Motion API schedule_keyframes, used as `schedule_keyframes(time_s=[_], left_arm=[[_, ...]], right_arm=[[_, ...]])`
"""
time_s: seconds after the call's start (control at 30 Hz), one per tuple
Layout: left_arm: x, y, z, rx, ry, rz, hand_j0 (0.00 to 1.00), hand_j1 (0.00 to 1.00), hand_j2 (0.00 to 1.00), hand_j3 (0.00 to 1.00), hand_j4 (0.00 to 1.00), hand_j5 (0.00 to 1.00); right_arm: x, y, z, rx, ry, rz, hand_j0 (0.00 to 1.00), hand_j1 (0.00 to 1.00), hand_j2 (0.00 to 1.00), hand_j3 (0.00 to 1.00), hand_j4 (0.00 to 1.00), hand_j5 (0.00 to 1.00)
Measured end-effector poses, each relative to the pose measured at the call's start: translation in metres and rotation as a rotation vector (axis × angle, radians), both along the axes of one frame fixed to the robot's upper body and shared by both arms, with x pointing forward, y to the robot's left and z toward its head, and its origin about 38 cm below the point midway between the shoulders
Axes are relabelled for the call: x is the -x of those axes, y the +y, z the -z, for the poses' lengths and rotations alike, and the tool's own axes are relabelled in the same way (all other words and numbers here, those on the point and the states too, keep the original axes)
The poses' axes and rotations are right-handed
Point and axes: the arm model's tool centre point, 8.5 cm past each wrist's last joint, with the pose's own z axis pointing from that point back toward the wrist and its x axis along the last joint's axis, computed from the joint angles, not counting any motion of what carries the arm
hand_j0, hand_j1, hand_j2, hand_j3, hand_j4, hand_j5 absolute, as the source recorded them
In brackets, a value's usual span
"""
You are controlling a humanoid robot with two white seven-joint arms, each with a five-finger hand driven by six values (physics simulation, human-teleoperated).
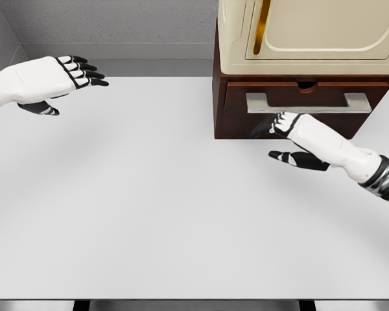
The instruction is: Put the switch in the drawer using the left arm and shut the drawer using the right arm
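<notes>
The right hand (292,133) reaches in from about four o'clock, its fingers loosely spread and holding nothing, the dark fingertips (264,124) up against the lower front of the drawer (298,97), just below the pale bar handle (308,102). The thumb trails beneath, over the white table (149,214). In this single head view the drawer front sits at about one o'clock, set in a dark wooden cabinet (219,97) with a cream-coloured appliance (311,32) on top. The drawer looks nearly or wholly flush with the cabinet, though from this angle I cannot tell whether a small gap remains.

The left hand (58,81) hangs at about ten o'clock, well apart from the cabinet, fingers extended and relaxed, empty. The switch is nowhere to be seen on the table or in either hand; I judge it to be inside the drawer already, hidden behind the front panel, but the picture cannot confirm this.

The step in hand appears to be closing the drawer. To do it well, the push should go straight toward twelve o'clock, flat against the panel near its middle instead of at one corner, so the drawer slides square and does not bind. Keeping the fingers clear of the handle avoids snagging when the hand draws away.
</notes>
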Motion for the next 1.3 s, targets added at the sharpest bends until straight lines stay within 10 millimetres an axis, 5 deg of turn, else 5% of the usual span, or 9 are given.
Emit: schedule_keyframes(time_s=[0.53, 0.97, 1.03, 1.07, 1.1, 1.3], left_arm=[[0.0, 0.001, -0.002, 0.001, -0.005, -0.004, 1.0, 1.0, 1.0, 1.0, 1.0, 1.0], [-0.001, 0.003, -0.002, 0.002, -0.005, -0.011, 1.0, 1.0, 1.0, 1.0, 1.0, 1.0], [-0.001, 0.003, -0.001, 0.002, -0.003, -0.01, 1.0, 1.0, 1.0, 1.0, 1.0, 1.0], [-0.001, 0.003, -0.001, 0.002, -0.004, -0.011, 1.0, 1.0, 1.0, 1.0, 1.0, 1.0], [-0.002, 0.003, -0.002, 0.003, -0.005, -0.011, 1.0, 1.0, 1.0, 1.0, 1.0, 1.0], [-0.002, 0.004, -0.004, 0.005, -0.011, -0.013, 1.0, 1.0, 1.0, 1.0, 1.0, 1.0]], right_arm=[[-0.023, -0.031, 0.028, 0.056, 0.042, 0.123, 0.64, 0.64, 0.64, 0.64, 0.64, 0.64], [-0.027, -0.033, 0.025, 0.091, 0.028, 0.122, 0.65, 0.65, 0.65, 0.65, 0.65, 0.65], [-0.022, -0.03, 0.029, 0.16, 0.018, 0.094, 0.76, 0.76, 0.76, 0.76, 0.76, 0.76], [-0.021, -0.034, 0.024, 0.143, 0.016, 0.1, 0.93, 0.93, 0.93, 0.93, 0.93, 0.93], [-0.019, -0.038, 0.021, 0.142, 0.018, 0.103, 1.0, 1.0, 1.0, 1.0, 1.0, 1.0], [-0.007, -0.052, 0.011, 0.171, 0.017, 0.104, 1.0, 1.0, 1.0, 1.0, 1.0, 1.0]])
